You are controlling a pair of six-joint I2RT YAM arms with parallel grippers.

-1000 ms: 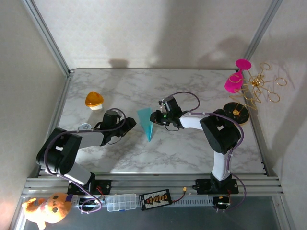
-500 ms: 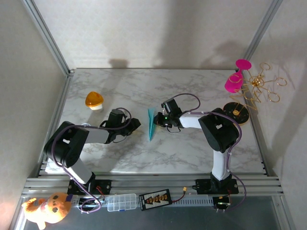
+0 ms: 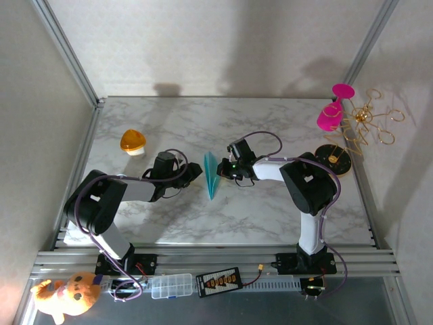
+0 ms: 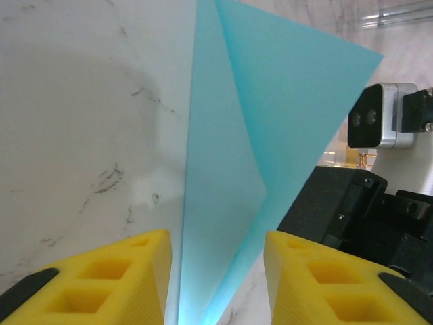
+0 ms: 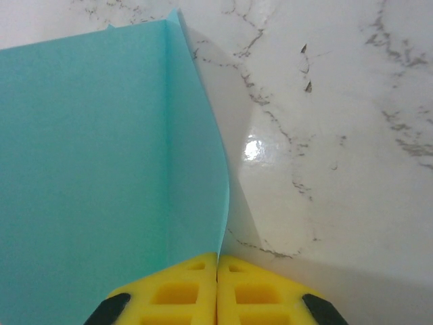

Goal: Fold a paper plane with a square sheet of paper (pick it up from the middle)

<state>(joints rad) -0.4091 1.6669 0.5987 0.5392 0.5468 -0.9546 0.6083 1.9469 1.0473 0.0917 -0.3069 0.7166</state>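
While the thin teal-blue paper sheet (image 3: 212, 175) is already creased into a narrow pointed dart at the middle of the marble worktop (image 3: 284, 122), you are not finished; the right gripper (image 5: 217, 261) has its fingers pinched together on the paper's edge; the left gripper (image 4: 216, 237) straddles it, fingers apart; wing folds likely remain.

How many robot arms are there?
2. The left arm comes in from the left and the right arm from the right. Both reach the blue paper in the middle. None looks hidden.
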